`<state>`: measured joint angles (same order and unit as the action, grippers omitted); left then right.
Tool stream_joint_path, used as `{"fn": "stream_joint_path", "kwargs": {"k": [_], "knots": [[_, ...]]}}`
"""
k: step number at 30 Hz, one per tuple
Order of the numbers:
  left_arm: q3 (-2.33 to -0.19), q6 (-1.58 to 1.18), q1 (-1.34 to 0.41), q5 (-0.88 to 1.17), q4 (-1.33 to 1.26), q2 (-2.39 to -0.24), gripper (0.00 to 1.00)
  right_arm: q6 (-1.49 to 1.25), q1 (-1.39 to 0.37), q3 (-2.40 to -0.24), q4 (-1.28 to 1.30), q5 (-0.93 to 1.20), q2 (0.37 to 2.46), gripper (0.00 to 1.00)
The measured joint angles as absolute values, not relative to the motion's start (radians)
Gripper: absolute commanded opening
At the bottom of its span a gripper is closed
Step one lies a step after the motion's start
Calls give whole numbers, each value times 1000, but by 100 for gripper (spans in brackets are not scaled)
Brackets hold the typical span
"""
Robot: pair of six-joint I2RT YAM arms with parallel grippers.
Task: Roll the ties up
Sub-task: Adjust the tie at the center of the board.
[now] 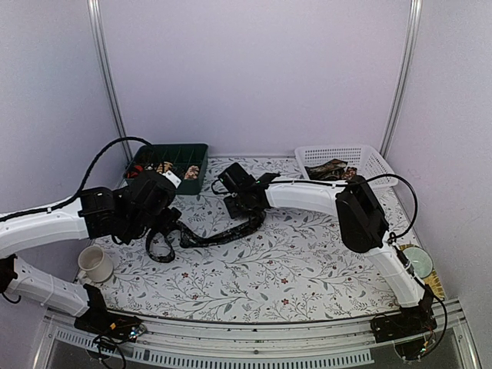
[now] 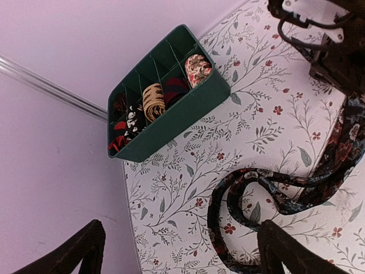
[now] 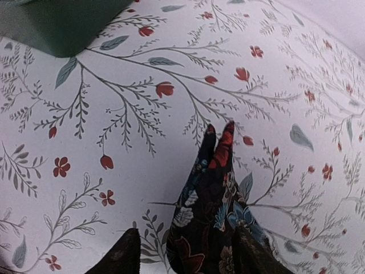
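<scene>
Floral tablecloth (image 1: 307,261); limp patterned tie (image 3: 211,217); left jaws spread; right jaws parted astride it.

White arms (image 1: 42,227) (image 1: 304,196), black, perhaps brown-tipped pincers (image 2: 182,237) (image 3: 188,237)

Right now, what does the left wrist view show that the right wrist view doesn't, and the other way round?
Only the left wrist: rolled ties standing in the compartments of the tray, and the looping middle stretch of the loose tie. Only the right wrist: that tie's end, lying between the fingers of the right gripper, which are not yet closed on it. Both: the loose tie, the flowered cloth and the green tray, though the right wrist catches only a corner of it.
</scene>
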<state>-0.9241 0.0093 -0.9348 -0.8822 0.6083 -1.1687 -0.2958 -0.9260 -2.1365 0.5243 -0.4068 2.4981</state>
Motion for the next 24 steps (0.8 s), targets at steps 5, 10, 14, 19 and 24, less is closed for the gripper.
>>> {"fn": "stream_joint_path", "kwargs": {"k": [5, 10, 14, 19, 24], "knots": [[-916, 19, -935, -891, 577, -1163, 92, -305, -926, -2136, 532, -411, 2498, 0], [-916, 26, -935, -902, 561, -1159, 92, -326, -926, -2097, 490, -413, 2494, 0], [-915, 33, -935, -907, 553, -1140, 92, -368, -927, -1840, 309, -396, 2414, 0], [-906, 49, -933, -907, 532, -1106, 92, -455, -925, -1424, 115, -358, 2136, 0], [-899, 71, -932, -905, 510, -1101, 92, -576, -922, -1089, -86, -358, 1801, 0]]}}
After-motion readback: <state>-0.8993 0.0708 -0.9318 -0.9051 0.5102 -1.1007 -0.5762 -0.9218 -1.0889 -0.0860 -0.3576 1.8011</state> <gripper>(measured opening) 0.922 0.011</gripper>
